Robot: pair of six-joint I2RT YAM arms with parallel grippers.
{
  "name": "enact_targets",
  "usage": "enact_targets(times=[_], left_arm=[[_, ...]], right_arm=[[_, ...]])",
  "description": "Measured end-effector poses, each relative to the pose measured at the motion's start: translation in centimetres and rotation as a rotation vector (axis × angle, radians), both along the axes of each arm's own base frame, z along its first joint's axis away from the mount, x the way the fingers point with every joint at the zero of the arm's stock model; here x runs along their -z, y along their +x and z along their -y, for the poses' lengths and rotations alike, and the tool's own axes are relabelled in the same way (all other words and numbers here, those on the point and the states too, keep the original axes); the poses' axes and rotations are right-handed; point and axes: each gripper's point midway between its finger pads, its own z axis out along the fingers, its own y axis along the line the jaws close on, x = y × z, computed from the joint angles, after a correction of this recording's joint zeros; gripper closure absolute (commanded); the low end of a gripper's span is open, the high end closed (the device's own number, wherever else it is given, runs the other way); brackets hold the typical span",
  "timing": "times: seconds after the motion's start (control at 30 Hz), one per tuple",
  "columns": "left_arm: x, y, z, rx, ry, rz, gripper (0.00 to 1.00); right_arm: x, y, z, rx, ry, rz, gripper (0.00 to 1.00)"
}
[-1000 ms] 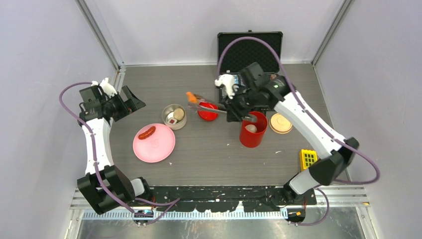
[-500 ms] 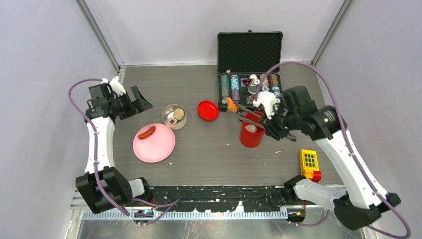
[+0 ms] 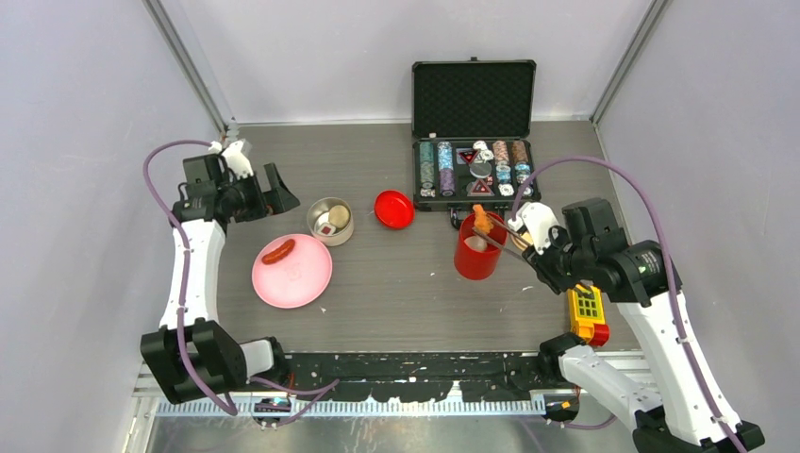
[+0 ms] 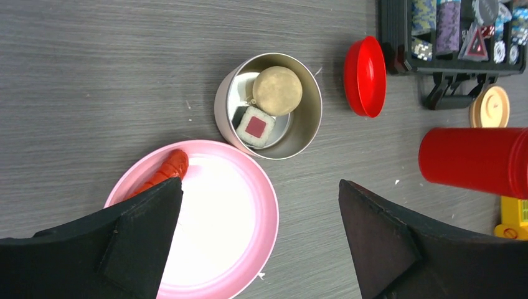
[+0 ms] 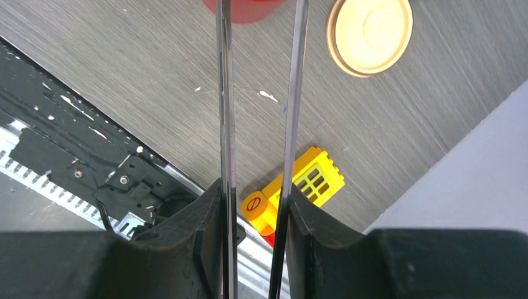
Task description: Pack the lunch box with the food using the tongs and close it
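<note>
Gripping the tongs [image 5: 224, 93] in right tool [image 5: 255, 212], pinching an orange nugget [image 3: 482, 221] over the rim of the red canister [image 3: 479, 259]. Hovering with left tool [image 4: 259, 184] released, well left of canister; steel bowl [image 4: 308, 124] and sausage [image 3: 278, 252] left of canister too.

My top camera hangs high over the near edge, looking down on the whole bench [image 3: 396, 283]. Both wrist views sit nearer. The left faces down at a slant, the red canister [image 4: 473, 162] at its right edge. The right looks along the tongs [image 5: 225, 93], the canister at its top. All three share it.
</note>
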Motion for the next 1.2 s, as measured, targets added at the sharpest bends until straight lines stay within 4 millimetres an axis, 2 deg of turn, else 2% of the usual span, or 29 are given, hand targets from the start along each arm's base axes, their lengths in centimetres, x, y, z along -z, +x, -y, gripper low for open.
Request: enact_targets(times=[0.07, 0.2, 0.4, 0.63, 0.87, 1.03, 1.13, 1.2], left_arm=[[-0.1, 0.0, 0.6, 0.028, 0.023, 0.007, 0.00], [0.0, 0.0, 1.4, 0.067, 0.060, 0.013, 0.00], [0.0, 0.0, 1.4, 0.074, 0.086, 0.014, 0.00], [0.1, -0.1, 1.2, 0.068, 0.092, 0.009, 0.00], [-0.1, -0.1, 1.2, 0.064, 0.095, 0.014, 0.00], [-0.1, -0.1, 1.2, 0.064, 0.095, 0.014, 0.00], [-0.1, -0.1, 1.2, 0.062, 0.094, 0.013, 0.00], [-0.1, -0.1, 1.2, 0.059, 0.090, 0.012, 0.00]], right_arm=[[0.5, 0.0, 0.5, 0.020, -0.020, -0.010, 0.83], [0.8, 0.0, 1.0, 0.037, -0.045, -0.025, 0.58], [0.9, 0.0, 1.0, 0.044, -0.047, -0.031, 0.42], [0.7, 0.1, 1.0, 0.043, -0.045, -0.028, 0.43], [-0.8, 1.8, -0.7, 0.012, 0.008, -0.017, 0.45], [-2.6, 4.6, -3.3, -0.040, 0.082, -0.024, 0.46], [-3.1, 6.9, -5.8, -0.102, 0.109, -0.025, 0.47], [-2.9, 7.9, -8.2, -0.171, 0.105, -0.026, 0.47]])
